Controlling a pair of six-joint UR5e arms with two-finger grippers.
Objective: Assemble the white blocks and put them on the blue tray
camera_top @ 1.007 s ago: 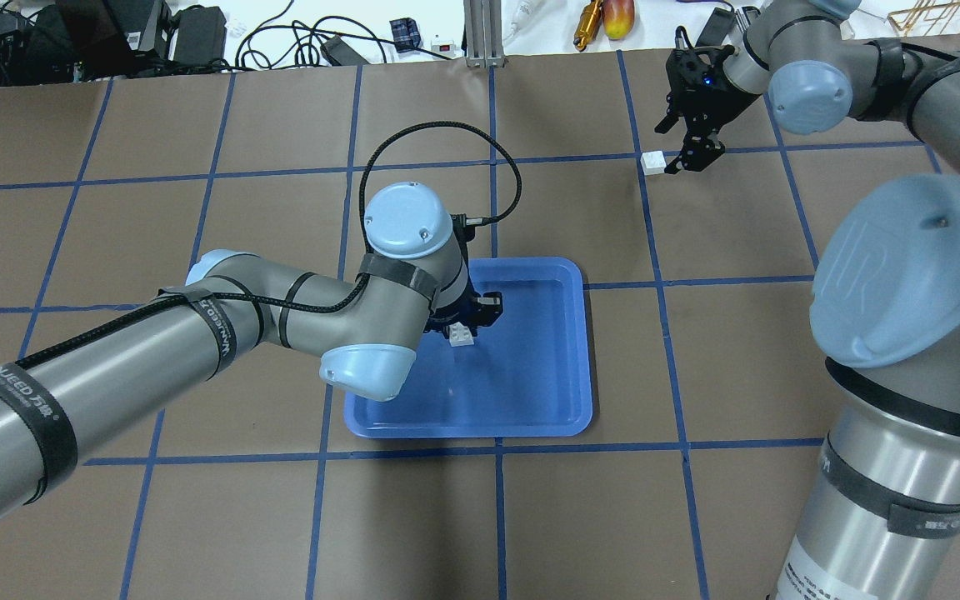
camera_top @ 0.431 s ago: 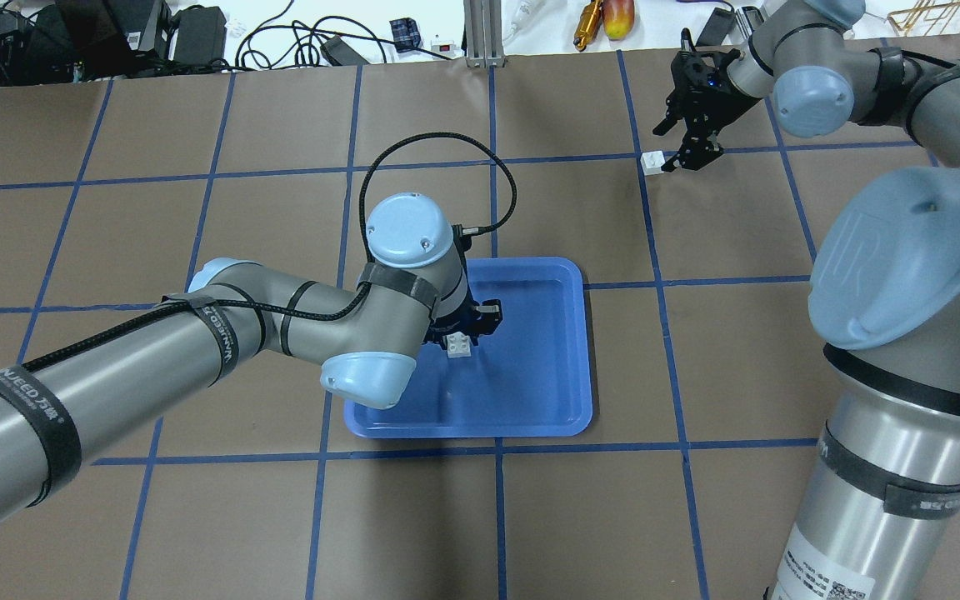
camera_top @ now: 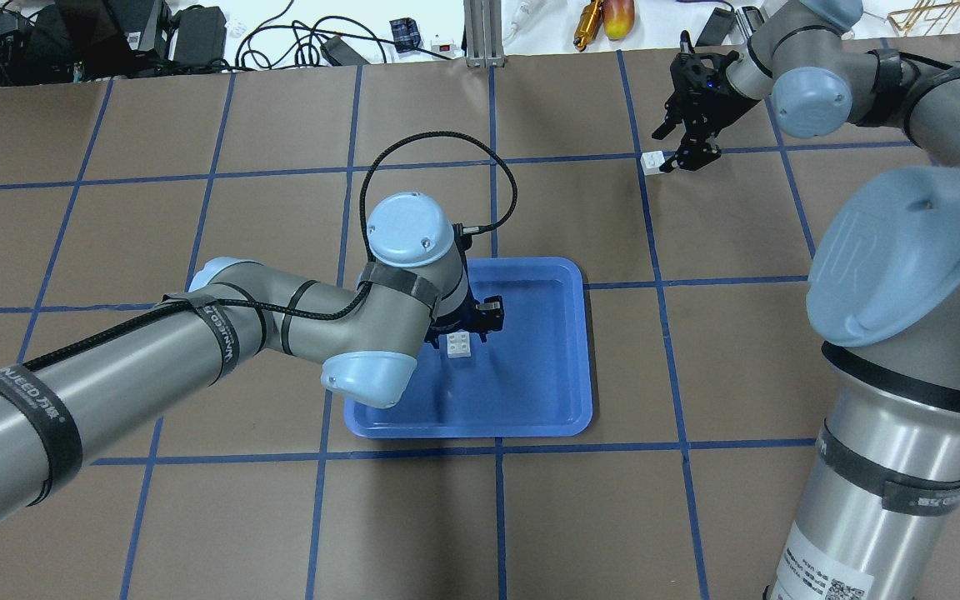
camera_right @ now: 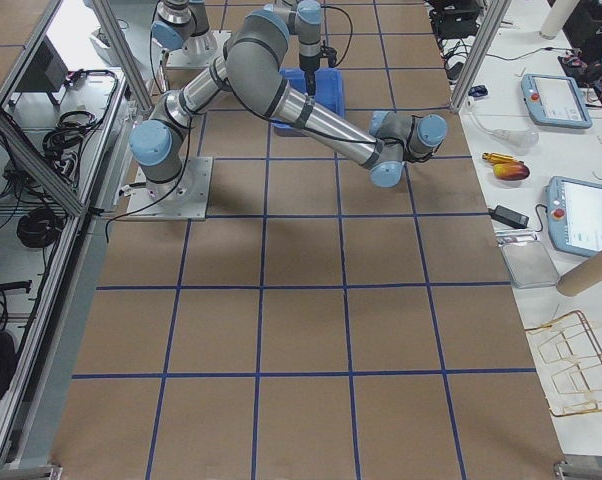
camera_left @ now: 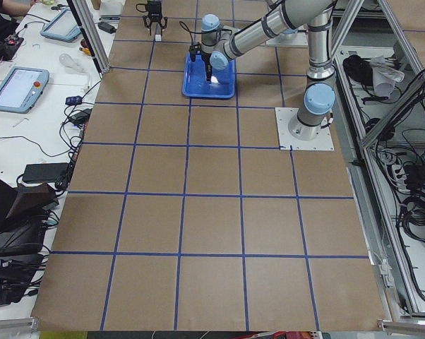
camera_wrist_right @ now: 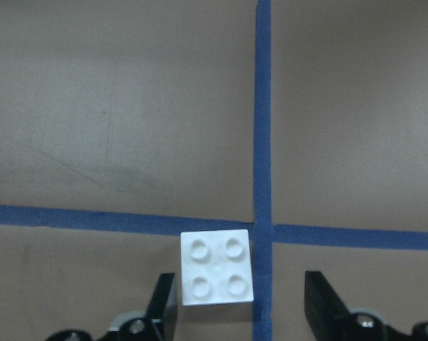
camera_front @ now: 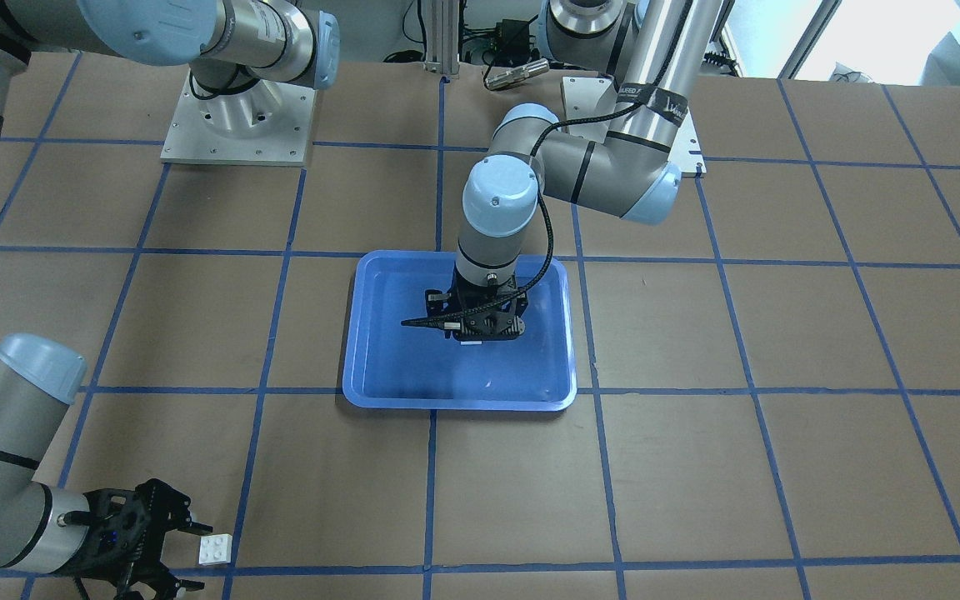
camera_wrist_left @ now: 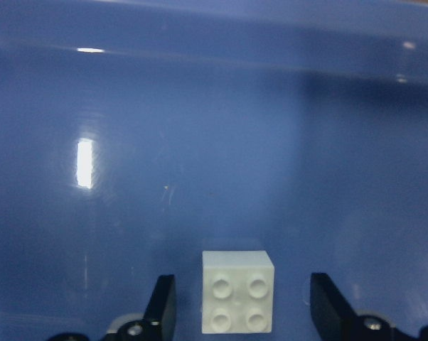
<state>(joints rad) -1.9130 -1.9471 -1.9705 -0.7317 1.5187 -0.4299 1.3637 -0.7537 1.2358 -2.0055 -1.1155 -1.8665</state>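
Note:
The blue tray (camera_top: 567,367) lies at the table's middle. One white block (camera_top: 459,343) rests studs up on the tray floor. My left gripper (camera_top: 465,327) hangs over it, open, with a finger on each side of the block (camera_wrist_left: 238,302) and a gap on both sides. The second white block (camera_top: 653,161) lies on the brown table at a blue tape crossing, far right. My right gripper (camera_top: 683,148) is open just above it. In the right wrist view the block (camera_wrist_right: 217,276) sits between the fingers, nearer the left one (camera_wrist_right: 164,307). It also shows in the front view (camera_front: 215,549).
Blue tape lines (camera_top: 663,333) divide the brown table into squares. Cables, boxes and a yellow-red object (camera_top: 617,17) lie beyond the far edge. Both arm bases (camera_front: 238,108) stand on the robot's side.
More of the tray's block shows from under my left gripper than before. My right gripper has come down slightly toward its block; the block has not moved.

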